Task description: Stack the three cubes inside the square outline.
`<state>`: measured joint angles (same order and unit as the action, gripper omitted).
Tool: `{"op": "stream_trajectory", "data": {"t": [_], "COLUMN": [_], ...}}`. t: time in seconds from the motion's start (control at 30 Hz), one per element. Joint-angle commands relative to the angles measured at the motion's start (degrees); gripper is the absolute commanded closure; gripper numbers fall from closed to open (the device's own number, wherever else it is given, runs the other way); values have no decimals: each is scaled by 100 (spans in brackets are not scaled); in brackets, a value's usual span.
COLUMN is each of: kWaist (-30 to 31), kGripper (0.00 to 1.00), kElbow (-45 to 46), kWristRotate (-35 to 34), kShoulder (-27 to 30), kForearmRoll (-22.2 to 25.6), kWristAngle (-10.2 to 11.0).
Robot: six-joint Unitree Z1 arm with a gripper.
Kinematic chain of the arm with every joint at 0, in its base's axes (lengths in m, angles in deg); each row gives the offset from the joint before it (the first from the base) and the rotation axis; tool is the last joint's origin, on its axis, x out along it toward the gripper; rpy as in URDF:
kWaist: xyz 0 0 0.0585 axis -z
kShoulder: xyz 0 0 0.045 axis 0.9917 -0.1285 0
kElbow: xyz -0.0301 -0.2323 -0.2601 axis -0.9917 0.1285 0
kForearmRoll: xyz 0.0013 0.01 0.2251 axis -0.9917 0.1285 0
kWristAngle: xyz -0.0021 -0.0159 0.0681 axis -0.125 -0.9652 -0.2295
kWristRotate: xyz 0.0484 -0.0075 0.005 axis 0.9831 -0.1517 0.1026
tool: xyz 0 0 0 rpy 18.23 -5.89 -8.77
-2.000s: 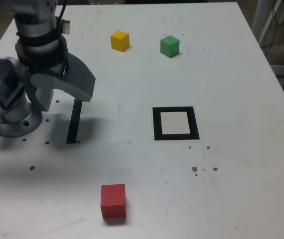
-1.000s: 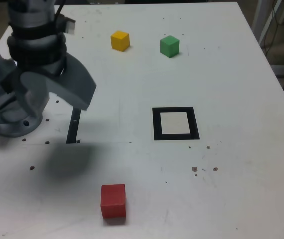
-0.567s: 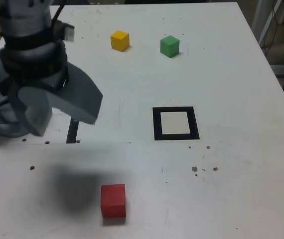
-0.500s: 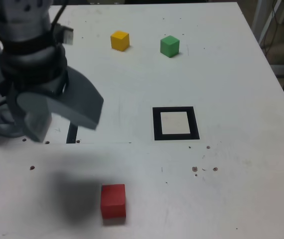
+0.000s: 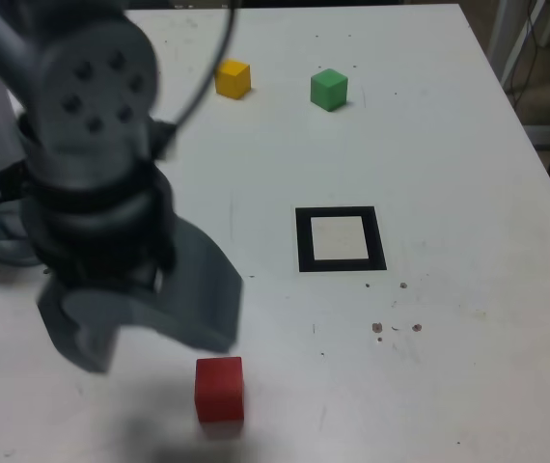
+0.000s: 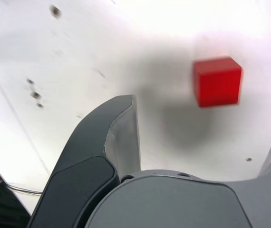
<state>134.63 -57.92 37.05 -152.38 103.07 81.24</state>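
Exterior view: a single grey arm fills the exterior view's left half, its gripper (image 5: 145,333) pointing down over a white table (image 5: 449,145). The two broad grey jaws are spread wide and hold nothing. The red cube (image 5: 219,389) rests on the table near the front edge, just below and to the exterior view's right of the nearer jaw; no contact between cube and jaw is visible. The square outline (image 5: 340,238), a thick black border around a pale cream centre, lies flat near mid-table, well apart from the red cube and with no cube inside it. The yellow cube (image 5: 232,78) and the green cube (image 5: 328,89) sit near the far edge, close to each other but not touching, the green one to the exterior view's right. All three cubes stand singly on the tabletop; none is stacked. Small dark specks (image 5: 394,328) mark the surface near the outline's front corner.

Wrist view: the gripper (image 6: 207,147) looks down on the red cube (image 6: 217,81), which lies on the white table (image 6: 126,42) beyond the spread jaws, untouched. One dark jaw is seen in full; only the edge of the other shows. The cube is slightly blurred. A soft shadow falls on the table beside the cube.
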Motion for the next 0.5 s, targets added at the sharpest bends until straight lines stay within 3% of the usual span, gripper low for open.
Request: {"op": "stream_trajectory", "data": {"t": [0.0,0.47], "kWaist": [11,-198], "kGripper": [1,4], "kElbow": [-92,358], "kWristRotate": [-16,88], "kShoulder": [-142,-690], "kForearmRoll": [16,-695], "kWristAngle": [-13,-62]}}
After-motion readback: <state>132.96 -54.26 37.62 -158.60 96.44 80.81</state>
